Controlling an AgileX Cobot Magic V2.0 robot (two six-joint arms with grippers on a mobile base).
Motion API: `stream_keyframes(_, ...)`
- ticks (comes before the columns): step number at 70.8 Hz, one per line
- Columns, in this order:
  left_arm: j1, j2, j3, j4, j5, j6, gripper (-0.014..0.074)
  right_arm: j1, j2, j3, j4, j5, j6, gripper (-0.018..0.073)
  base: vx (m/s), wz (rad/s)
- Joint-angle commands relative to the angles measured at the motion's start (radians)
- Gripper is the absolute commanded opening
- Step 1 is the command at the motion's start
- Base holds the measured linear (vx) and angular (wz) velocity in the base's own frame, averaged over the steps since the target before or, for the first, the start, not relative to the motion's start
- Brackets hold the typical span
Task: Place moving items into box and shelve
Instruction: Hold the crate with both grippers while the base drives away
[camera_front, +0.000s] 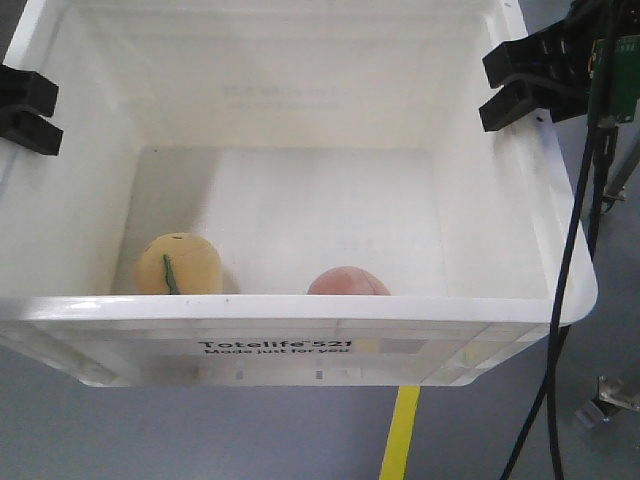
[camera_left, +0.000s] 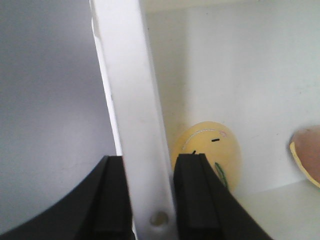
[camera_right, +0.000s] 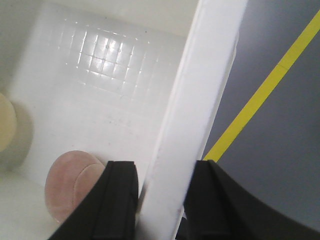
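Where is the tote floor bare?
Bare floor runs behind the yellow toy and pink toy to the far wall and along the right wall. Crowded: the near wall, where both sit. The left gripper and right gripper clamp the tote rims.

Grey floor (camera_front: 100, 430) crossed by a yellow tape line (camera_front: 400, 435).

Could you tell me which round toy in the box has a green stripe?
The yellow toy; the pink toy beside it in the box shows no green.
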Motion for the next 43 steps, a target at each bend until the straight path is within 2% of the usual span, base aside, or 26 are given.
stream_keyframes(1,-0.003,-0.039,-0.044,-0.054,-0.097,0.012,-0.0017,-0.001,-0.045,-0.039,0.064,-0.093,-0.027,-0.0011,0.46,-0.15)
stream_keyframes(43,-0.003,-0.038,-0.044,-0.054,-0.097,0.012,-0.0017,-0.001,-0.045,-0.039,0.064,-0.092,-0.027,-0.0011,0.45,-0.18)
